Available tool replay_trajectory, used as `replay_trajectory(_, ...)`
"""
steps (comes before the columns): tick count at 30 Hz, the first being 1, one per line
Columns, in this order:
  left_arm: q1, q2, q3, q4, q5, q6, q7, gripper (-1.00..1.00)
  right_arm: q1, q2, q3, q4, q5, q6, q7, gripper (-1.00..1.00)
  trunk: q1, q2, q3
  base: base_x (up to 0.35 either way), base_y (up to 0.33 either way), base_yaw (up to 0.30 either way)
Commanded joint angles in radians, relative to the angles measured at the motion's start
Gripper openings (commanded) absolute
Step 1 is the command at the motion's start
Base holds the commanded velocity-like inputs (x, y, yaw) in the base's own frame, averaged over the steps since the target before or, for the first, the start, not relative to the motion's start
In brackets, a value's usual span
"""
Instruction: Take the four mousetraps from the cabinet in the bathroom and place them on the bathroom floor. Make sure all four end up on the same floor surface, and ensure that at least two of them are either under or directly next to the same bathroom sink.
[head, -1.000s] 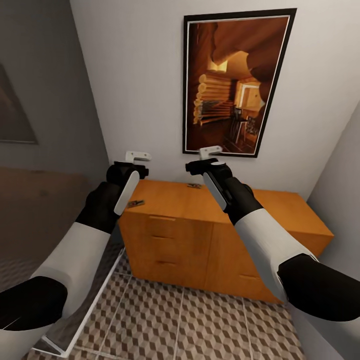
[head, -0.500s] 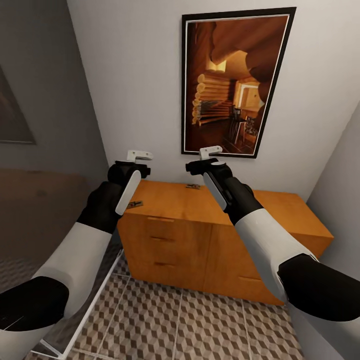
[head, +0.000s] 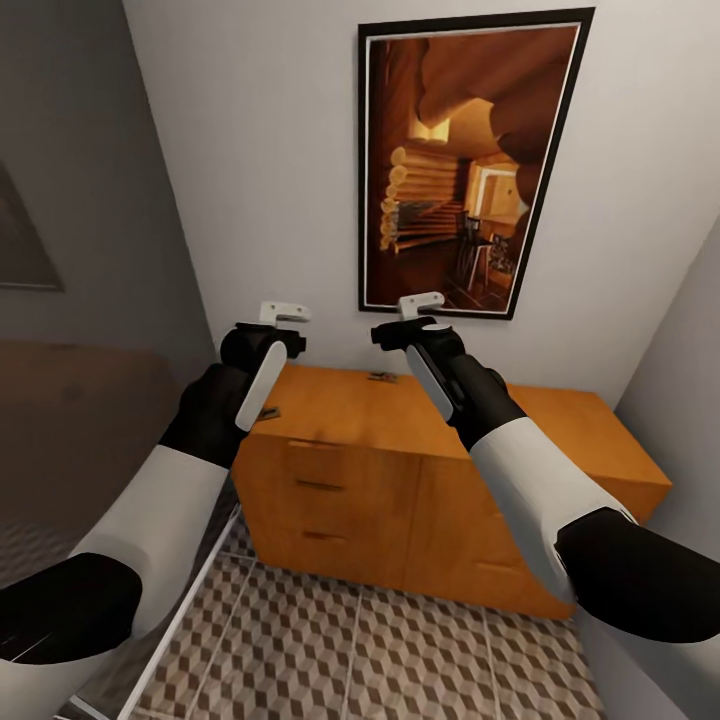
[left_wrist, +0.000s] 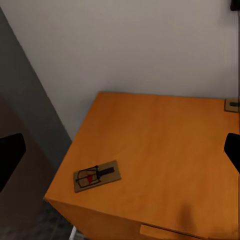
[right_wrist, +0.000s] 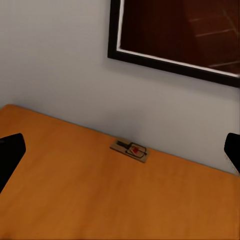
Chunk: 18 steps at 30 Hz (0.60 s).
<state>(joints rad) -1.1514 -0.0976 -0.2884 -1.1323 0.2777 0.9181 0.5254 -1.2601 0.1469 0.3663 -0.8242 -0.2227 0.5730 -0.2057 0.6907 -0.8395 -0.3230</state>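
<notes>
Wall: pale, with a black-framed picture (head: 470, 160) of log-cabin interiors hanging above the chest.
Floor: the bathroom floor (head: 400, 660) in cube-patterned tiles runs up to the chest's base.
Cabinet: the cabinet (head: 400, 480) stands against the wall, orange-brown, drawers shut.
Left arm: the left gripper (head: 283, 318) is held up over the cabinet's left end; in its wrist view the fingers sit wide apart at the frame edges, nothing between them.
Right arm: the right gripper (head: 420, 305) is raised over the top's middle, fingers likewise spread and empty.
Mousetraps: one mousetrap (left_wrist: 97, 175) lies flat near the top's front left corner; a second mousetrap (right_wrist: 130, 149) lies by the wall. What seems a third trap's edge peeks in behind.
</notes>
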Motion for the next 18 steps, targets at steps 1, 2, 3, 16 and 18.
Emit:
replay_trajectory(1,-0.001,0.000,-0.001,0.000,0.011,0.002,0.010,1.00,-0.001,-0.001,0.003,-0.001,-0.010,0.003,-0.009,1.00,0.001,-0.001,-0.001,0.187,-0.100,0.000)
replay_trajectory(2,-0.001,0.000,-0.001,0.000,0.013,0.002,0.010,1.00,-0.001,-0.001,0.003,-0.001,-0.010,0.003,-0.009,1.00,0.001,-0.001,-0.001,0.149,-0.080,0.000)
replay_trajectory(3,-0.001,0.001,-0.001,0.000,0.014,0.002,0.010,1.00,-0.001,-0.001,0.003,-0.001,-0.010,0.003,-0.009,1.00,0.001,-0.001,-0.001,0.119,-0.064,0.000)
replay_trajectory(16,0.003,0.001,-0.001,0.001,0.018,0.002,0.011,1.00,0.003,-0.003,0.003,0.000,-0.011,0.004,-0.010,1.00,0.001,-0.001,-0.001,0.028,-0.015,0.000)
replay_trajectory(18,0.004,0.001,-0.001,0.002,0.018,0.002,0.011,1.00,0.003,-0.003,0.003,0.000,-0.011,0.005,-0.010,1.00,0.001,-0.001,-0.001,0.003,-0.002,0.000)
